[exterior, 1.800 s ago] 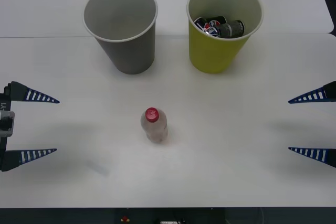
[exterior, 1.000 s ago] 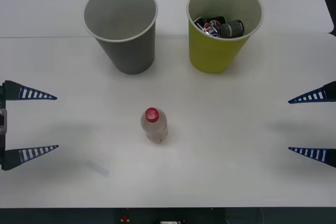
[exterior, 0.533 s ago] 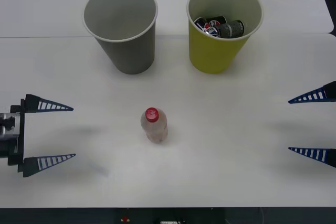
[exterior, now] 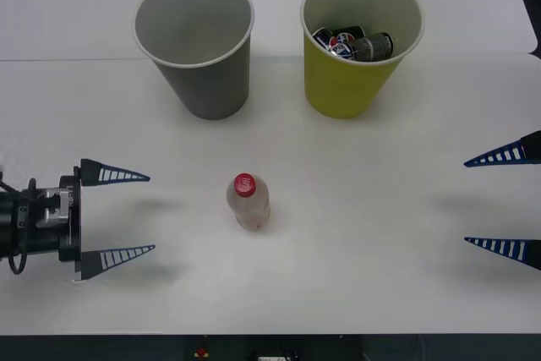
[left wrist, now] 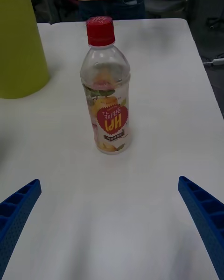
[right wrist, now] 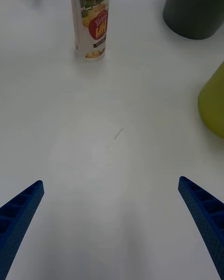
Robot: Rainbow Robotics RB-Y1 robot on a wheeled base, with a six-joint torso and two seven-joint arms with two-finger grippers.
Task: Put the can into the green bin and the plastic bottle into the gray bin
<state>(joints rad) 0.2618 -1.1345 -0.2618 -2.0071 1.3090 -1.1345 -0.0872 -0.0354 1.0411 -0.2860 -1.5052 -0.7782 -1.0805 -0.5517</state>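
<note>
Standing upright with its red cap up, the small clear plastic bottle (exterior: pixel 248 201) sits mid-desk (exterior: pixel 372 276) before the gray tapered bin (exterior: pixel 197 44) and yellow-green bin (exterior: pixel 359 40), between my wide-spread left hand (exterior: pixel 118 213) and equally wide right hand (exterior: pixel 503 200).

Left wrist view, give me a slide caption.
Open left gripper faces the upright plastic bottle on the white table, green bin beyond.

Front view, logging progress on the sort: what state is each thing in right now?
plastic bottle: upright on the table, capped, ungrasped
gray bin: upright, nothing visible inside
green bin: upright, cans inside
left gripper: open, facing the bottle
right gripper: open, at the table's right edge
</note>
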